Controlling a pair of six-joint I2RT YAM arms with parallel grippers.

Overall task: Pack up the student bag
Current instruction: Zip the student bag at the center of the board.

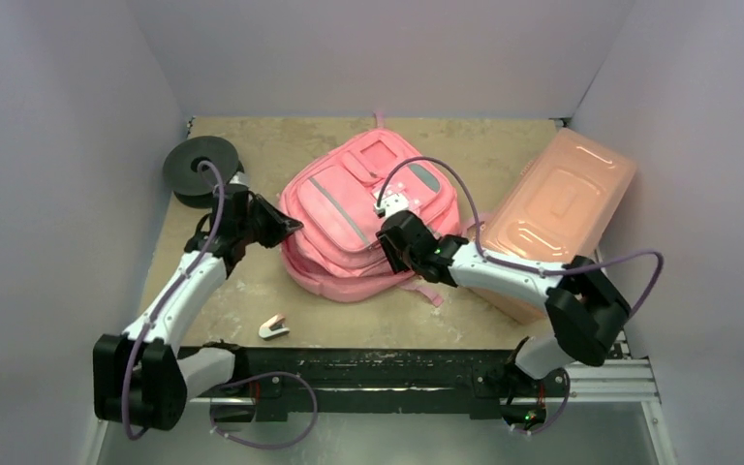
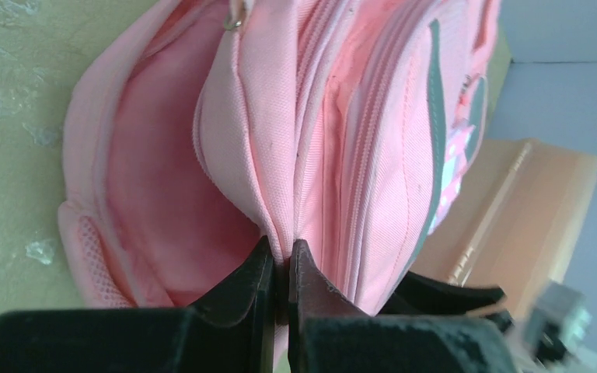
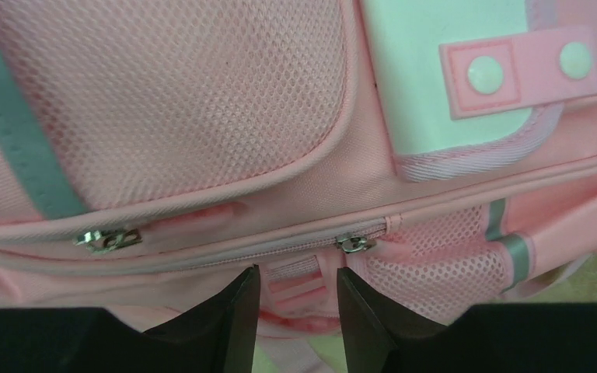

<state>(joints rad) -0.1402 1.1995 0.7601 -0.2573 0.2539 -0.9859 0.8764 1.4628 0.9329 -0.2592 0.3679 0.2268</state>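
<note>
Left claw (image 2: 280, 252): we see it pinching the student bag (image 1: 349, 223) at its edge
Right claw (image 3: 297, 270): fingers apart against the bag; we cannot tell its grip

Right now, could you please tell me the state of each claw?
Left claw: closed, pinching a fold of the backpack fabric.
Right claw: open, jaws either side of a small pink tab on the backpack, not clamped.
</note>
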